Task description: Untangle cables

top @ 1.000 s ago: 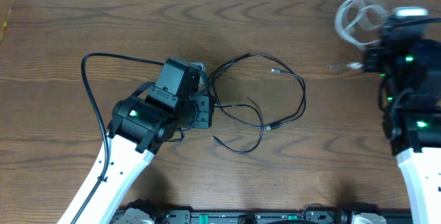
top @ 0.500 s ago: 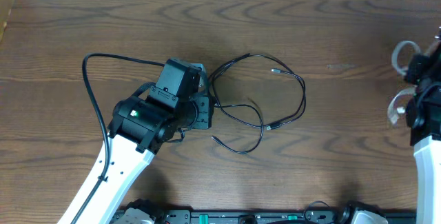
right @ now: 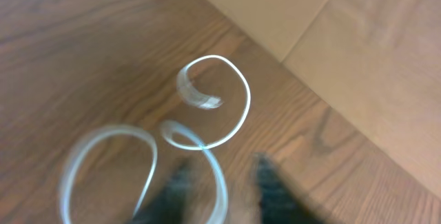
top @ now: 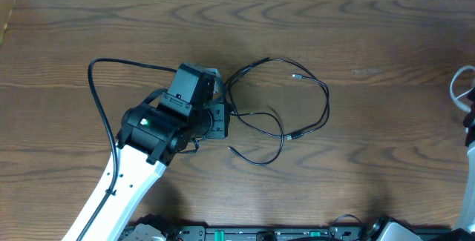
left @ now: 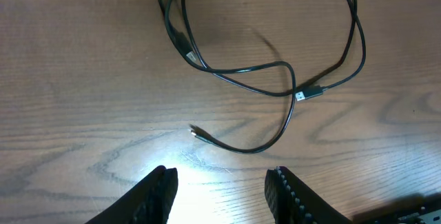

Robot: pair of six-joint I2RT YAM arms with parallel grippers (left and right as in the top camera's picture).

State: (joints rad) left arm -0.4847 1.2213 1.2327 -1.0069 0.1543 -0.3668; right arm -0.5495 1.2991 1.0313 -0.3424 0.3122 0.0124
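The black cable (top: 297,104) lies in loose loops on the wooden table, right of my left arm, and it also shows in the left wrist view (left: 275,89), with one plug end (left: 198,134) just ahead of the fingers. My left gripper (left: 220,189) is open and empty, high over the table beside the cable. The white cable (top: 463,87) is at the far right edge. In the blurred right wrist view the white cable (right: 227,100) curls in loops and one strand runs between the fingers of my right gripper (right: 220,189), which stand apart.
A thick black arm wire (top: 100,100) arcs left of my left arm (top: 159,126). The table's right edge (right: 303,79) runs diagonally close to the white cable, with a beige surface (right: 372,38) beyond it. My right arm (top: 469,152) is mostly out of the overhead view.
My right arm has swung from the back right towards the right edge, and the white cable moved with it. The left arm and the black cable have not moved.
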